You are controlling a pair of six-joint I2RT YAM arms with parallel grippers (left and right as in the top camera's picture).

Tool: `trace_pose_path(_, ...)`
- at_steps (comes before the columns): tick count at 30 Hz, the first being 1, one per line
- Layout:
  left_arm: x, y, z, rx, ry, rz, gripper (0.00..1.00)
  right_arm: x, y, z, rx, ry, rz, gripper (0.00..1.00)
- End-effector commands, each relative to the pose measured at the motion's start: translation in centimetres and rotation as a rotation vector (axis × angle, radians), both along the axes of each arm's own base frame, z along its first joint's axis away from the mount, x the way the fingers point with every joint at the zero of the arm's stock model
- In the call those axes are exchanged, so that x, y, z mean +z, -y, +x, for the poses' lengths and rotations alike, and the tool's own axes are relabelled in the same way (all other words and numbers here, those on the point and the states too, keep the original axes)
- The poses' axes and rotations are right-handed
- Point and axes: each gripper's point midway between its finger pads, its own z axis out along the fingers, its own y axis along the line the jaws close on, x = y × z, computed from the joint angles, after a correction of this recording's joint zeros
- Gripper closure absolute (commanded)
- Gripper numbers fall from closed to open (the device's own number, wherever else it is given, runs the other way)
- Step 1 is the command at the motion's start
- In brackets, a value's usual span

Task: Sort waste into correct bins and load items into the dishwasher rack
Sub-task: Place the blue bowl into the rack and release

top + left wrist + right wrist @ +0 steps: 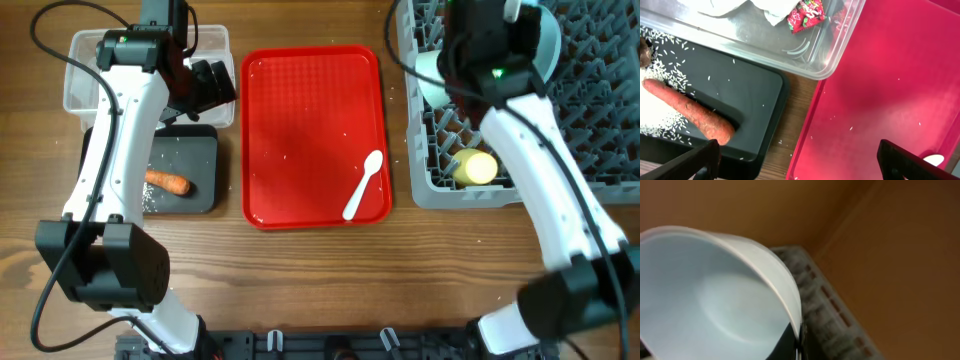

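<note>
**Claw state.** The left claw (797, 162) stands wide and holds nothing. The right claw (794, 341) is closed on the rim of the light blue bowl (715, 305) and carries it above the dishwasher rack (600, 110).

**Location of task items.**
- The carrot (690, 112), the rice grains (660, 65) and the brown lump (644, 52) lie in the black tray (745, 85).
- The napkin (775, 10) and the snack wrapper (807, 12) lie in the clear tub (835, 60).
- The pale green-white bowl (430, 75) and the yellow cup (475, 167) sit in the rack.
- The white spoon (362, 185) lies alone on the red tray (300, 100), near its right edge.

**Governing relation.** The spoon appears to be the last item not yet loaded.
- From the left claw, which hangs over the seam between the black tray and the red tray, it lies to the robot's right and closer to the robot's base, well apart.
- Its long axis runs diagonally, with the lower end pointing towards the near left corner of the tray.
- Neither arm is close. The left is empty and the right is occupied, so the left is the likelier one for the pick.
- The claw would probably need to turn across that diagonal before closing.

**Markings.** The wrapper shows red-and-white print, too small to read. No other writing is legible on the bins, trays, rack or desk (300, 290).
</note>
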Motion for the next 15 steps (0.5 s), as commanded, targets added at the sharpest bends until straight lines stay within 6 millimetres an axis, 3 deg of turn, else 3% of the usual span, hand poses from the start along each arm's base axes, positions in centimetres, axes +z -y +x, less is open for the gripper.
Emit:
trace_pose_path(1, 0.4, -0.4, -0.1, 0.024, 0.011, 0.007, 0.0, -2.5, 2.4, 3.2, -0.01, -0.234, -0.279, 0.96)
trace_pose_path(8, 0.4, -0.4, -0.1, 0.024, 0.011, 0.007, 0.0, -7.3, 2.1, 9.5, 0.042, -0.392, -0.576, 0.96)
trace_pose_path(12, 0.4, -0.4, -0.1, 0.024, 0.011, 0.007, 0.0, -10.7, 1.5, 11.7, 0.096, -0.392, -0.608, 0.95)
trace_pose_path(15, 0.4, -0.4, -0.1, 0.024, 0.011, 0.007, 0.0, -11.7, 1.3, 12.8, 0.128, -0.344, -0.606, 0.96)
